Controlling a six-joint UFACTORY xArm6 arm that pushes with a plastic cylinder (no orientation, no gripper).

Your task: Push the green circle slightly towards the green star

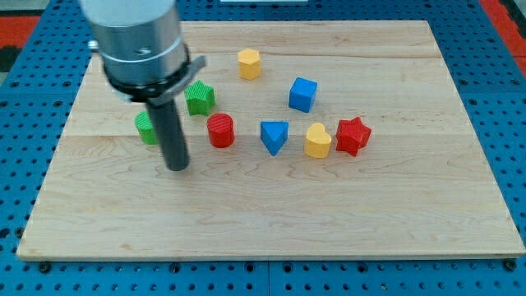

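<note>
Green is the colour that matters: the green circle [146,128] sits at the frame's left-centre, half hidden behind my rod, and the green star [199,98] lies just up and to its right, near but apart. My tip [177,165] rests on the wooden board [271,222] just below and right of the circle; whether it touches the circle I cannot tell. No pincer exists on this arm, only the bare rod, so nothing opens or clamps.

From this spot the risk, as I judge it, is direction. The tip stands on the circle's star-ward side, so a push from here would drive the circle away, towards the board's left edge. Swinging round it too closely could clip it sideways. The red cylinder [220,130] sits just right of the tip; a loose sweep could knock it. Too long a shove would drive the circle far from the star.
</note>
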